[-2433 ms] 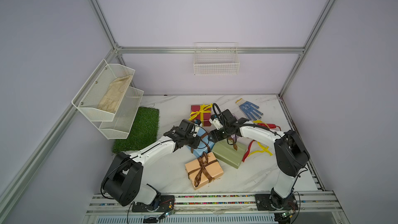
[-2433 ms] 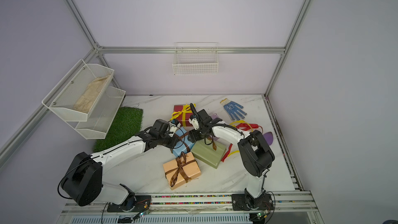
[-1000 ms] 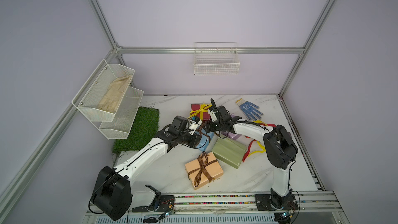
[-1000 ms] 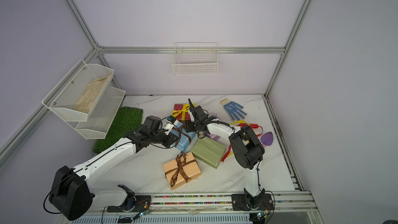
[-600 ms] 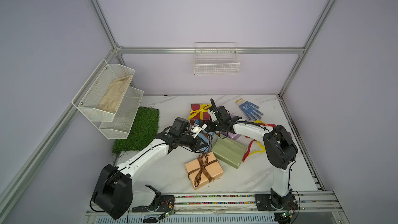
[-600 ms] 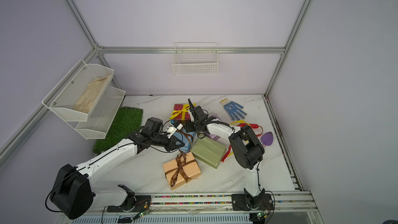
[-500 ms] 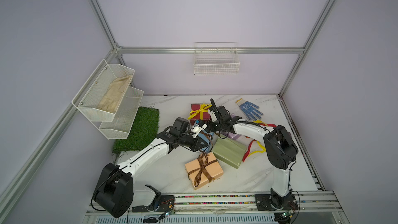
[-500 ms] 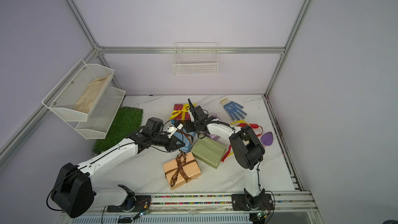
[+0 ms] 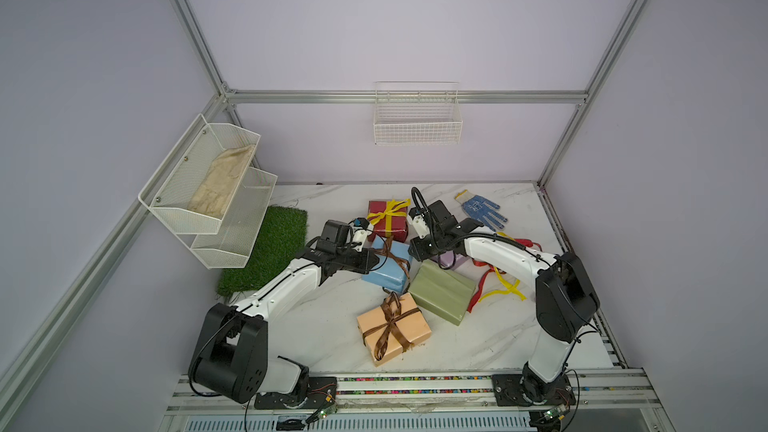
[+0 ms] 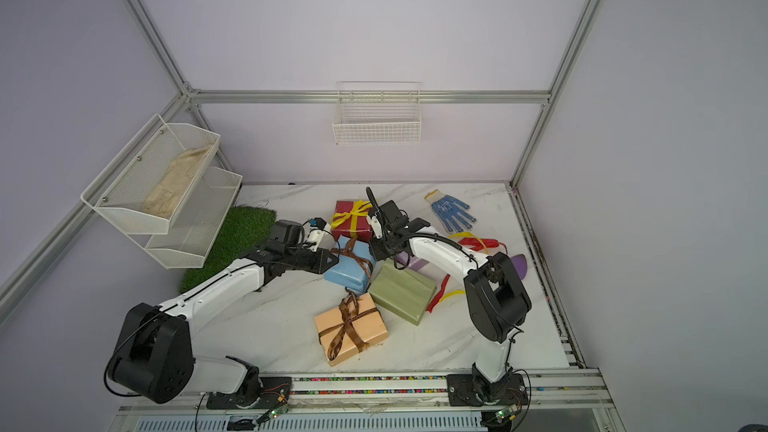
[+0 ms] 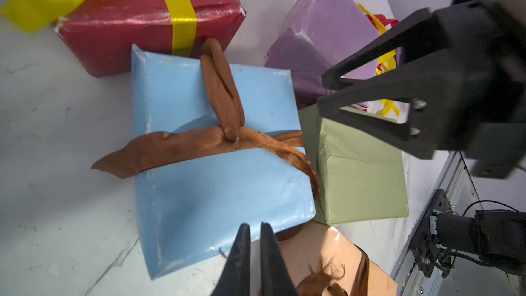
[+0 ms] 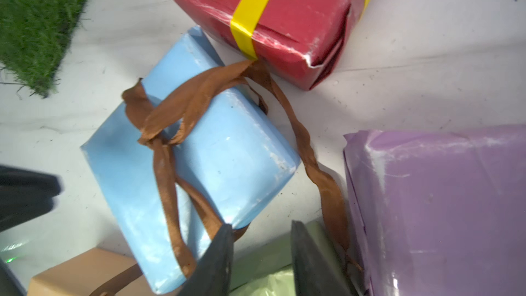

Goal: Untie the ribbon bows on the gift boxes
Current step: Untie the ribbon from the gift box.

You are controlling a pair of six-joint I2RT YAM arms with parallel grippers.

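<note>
Both top views: a light blue paper-wrapped box [image 9: 380,272] [image 10: 347,272] bound with brown satin ribbon [image 9: 397,259]. Left wrist view: left gripper [image 11: 255,224] nearly clenched, empty, at this box's edge. Right wrist view: right gripper [image 12: 260,224] parted, empty, beside its corner.

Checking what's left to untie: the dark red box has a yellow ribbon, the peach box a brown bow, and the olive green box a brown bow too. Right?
Not quite: the olive green box is bare, as both top views show. The dark red box does have a yellow ribbon and the peach box a brown bow.
</note>
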